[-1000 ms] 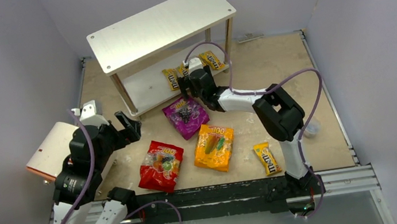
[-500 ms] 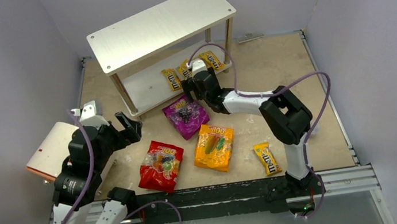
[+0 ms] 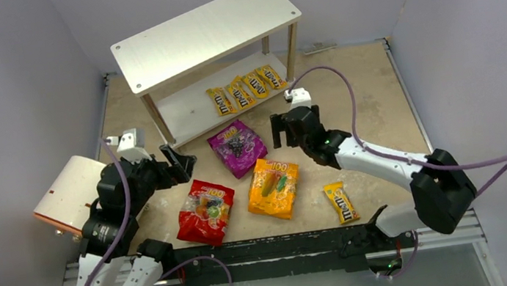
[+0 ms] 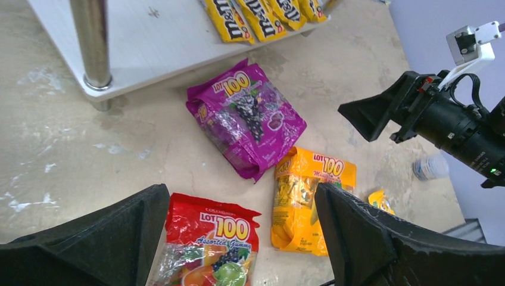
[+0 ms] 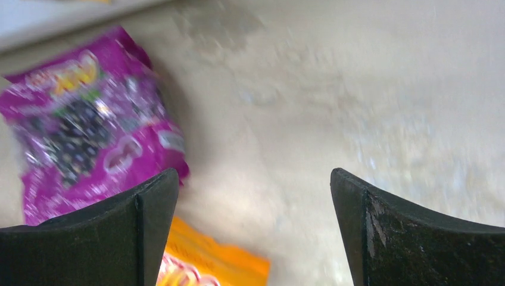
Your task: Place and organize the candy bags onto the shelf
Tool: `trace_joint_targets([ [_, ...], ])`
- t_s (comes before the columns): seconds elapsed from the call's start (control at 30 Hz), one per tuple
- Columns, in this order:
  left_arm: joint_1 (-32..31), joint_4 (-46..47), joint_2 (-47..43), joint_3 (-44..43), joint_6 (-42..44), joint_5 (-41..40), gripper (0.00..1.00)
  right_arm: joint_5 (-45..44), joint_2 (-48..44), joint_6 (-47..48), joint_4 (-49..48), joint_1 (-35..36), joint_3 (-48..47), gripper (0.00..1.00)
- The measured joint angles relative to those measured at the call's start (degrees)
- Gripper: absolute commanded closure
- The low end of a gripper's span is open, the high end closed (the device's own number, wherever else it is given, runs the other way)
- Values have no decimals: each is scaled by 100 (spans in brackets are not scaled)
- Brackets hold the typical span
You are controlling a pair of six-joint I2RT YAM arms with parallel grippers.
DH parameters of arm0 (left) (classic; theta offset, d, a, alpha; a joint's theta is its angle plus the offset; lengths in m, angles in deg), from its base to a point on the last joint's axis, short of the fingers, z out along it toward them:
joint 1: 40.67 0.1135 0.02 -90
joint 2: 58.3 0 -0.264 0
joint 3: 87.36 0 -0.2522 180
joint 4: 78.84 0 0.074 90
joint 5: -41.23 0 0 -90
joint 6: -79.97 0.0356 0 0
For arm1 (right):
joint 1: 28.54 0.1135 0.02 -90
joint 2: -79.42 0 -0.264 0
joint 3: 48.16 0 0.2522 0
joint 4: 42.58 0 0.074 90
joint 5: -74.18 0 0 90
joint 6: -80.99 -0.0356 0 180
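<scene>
Shelf [image 3: 206,31] holds four yellow packets [image 3: 245,88] on its lower board; purple bag [image 3: 236,147], orange bag [image 3: 273,187] and red bag [image 3: 205,210] lie on the worktop [image 3: 361,84]. Left tool [image 3: 176,164] and right tool [image 3: 293,136] gape empty; the right one should pinch the yellow packet on the worktop squarely.

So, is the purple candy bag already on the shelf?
No, the purple bag lies on the tabletop just in front of the shelf.

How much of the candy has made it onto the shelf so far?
Done: four yellow M&M's packets lie in a row on the shelf's lower board. In hand: nothing; the left gripper and right gripper are both open and empty. Left: the red pouch, purple pouch, orange pouch and one more M&M's packet lie on the table.
</scene>
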Motion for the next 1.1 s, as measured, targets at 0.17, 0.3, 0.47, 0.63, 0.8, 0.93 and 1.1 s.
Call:
trace_joint_targets([
  [0.17,0,354,179,256,-4,372,0,251,-619,-643,1528,-238,299,1],
  [0.3,0,629,387,269,-9,560,0,678,-1298,-949,2492,-772,693,4],
  [0.47,0,997,540,402,-59,796,0,1252,-2009,-1233,3471,-1449,1012,7],
  [0.63,0,1231,697,525,-98,1023,0,1792,-1982,-1440,4216,-1663,1174,6],
  [0.8,0,1292,804,525,-103,1104,0,1952,-1519,-1655,4562,-1692,1174,8],
  [0.93,0,1300,748,525,-103,1104,0,2111,-1263,-1810,4656,-1692,1241,9],
  [1.1,0,1305,769,525,-105,1104,0,2120,-1318,-2009,4800,-1692,1303,8],
])
